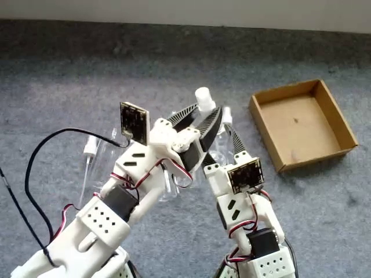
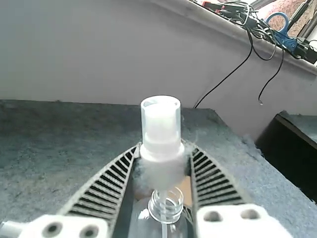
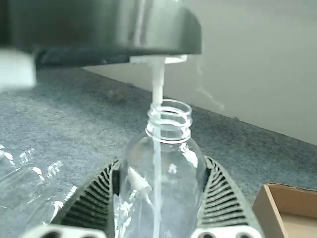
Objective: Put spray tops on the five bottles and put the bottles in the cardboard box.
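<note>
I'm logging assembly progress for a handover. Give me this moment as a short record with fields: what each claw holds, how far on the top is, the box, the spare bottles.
left claw: shut on the spray top, held over the clear bottle
right claw: shut on the clear bottle
top state: dip tube runs into the bottle's neck; collar not yet seated
cardboard box: open, bare floor showing, on the right claw's side
spare bottles: lying on the table

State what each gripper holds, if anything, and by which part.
The left gripper holds a spray top by its white collar; the right gripper holds a clear bottle by its body, below the neck.
</note>
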Robot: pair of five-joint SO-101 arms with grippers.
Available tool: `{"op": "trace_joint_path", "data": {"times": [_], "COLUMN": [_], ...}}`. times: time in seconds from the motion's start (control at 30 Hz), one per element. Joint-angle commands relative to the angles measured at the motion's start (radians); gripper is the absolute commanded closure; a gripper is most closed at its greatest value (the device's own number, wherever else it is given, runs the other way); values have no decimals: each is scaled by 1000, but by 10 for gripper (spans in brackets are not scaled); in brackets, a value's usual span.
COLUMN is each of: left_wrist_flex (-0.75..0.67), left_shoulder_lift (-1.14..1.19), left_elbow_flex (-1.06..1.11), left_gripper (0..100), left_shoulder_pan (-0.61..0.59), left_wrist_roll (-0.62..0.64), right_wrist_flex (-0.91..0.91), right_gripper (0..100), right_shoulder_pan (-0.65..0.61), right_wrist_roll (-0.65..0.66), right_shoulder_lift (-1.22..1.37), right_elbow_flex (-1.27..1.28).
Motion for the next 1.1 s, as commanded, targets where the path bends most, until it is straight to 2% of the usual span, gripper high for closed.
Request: {"op": "trace_joint_path", "data": {"times": [0.0, 0.23, 0.4, 0.53, 1.07], "left_wrist_flex": [-126, -137, -121, -80, -84], "left_shoulder_lift": [10, 10, 16, 10, 8], "left_elbow_flex": [67, 87, 87, 81, 131], "left_gripper": [995, 995, 995, 995, 994], "left_shoulder_pan": [36, 64, 62, 61, 62], "left_wrist_roll": [-72, -203, -244, -244, -245], "right_wrist_flex": [2, 2, 16, 31, 30], "right_gripper": [961, 961, 961, 961, 961], "right_shoulder_pan": [-1, -1, -1, -1, -1], "right_wrist_roll": [6, 9, 9, 9, 6], "right_shoulder_lift": [-15, -10, -15, -15, -15], "right_elbow_flex": [151, 151, 151, 151, 151]}}
